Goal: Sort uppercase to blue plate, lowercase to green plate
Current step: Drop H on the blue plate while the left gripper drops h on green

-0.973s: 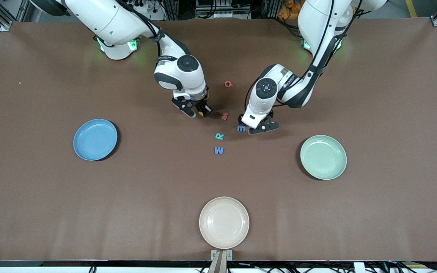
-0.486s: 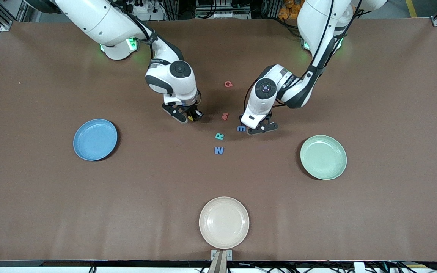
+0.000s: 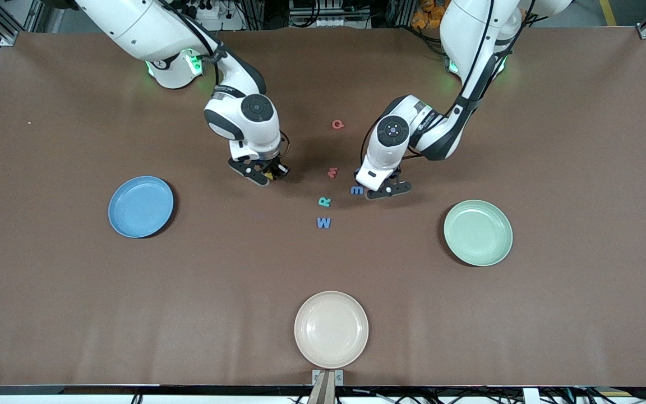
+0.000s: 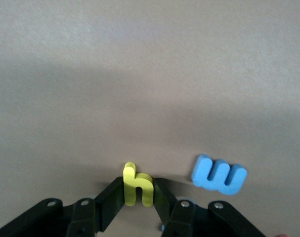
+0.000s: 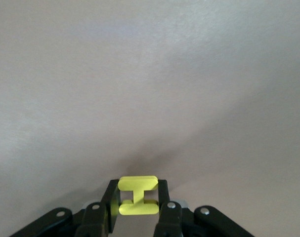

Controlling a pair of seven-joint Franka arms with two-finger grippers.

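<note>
1. Pinching the yellow H (image 5: 138,195), my right gripper (image 3: 265,174) hangs over bare table, jaws pressed on the letter's two ends.
2. Blue plate (image 3: 141,206) lies at about 8 o'clock from it in the front view, well apart, toward the right arm's end; the right arm is the nearer one.
3. Left gripper (image 3: 383,191) is low at the table, fingers closed against a yellow small-case letter (image 4: 138,185), with the blue E (image 4: 219,174) just beside.
4. Green plate (image 3: 478,232) sits at 4 o'clock from it.
</note>
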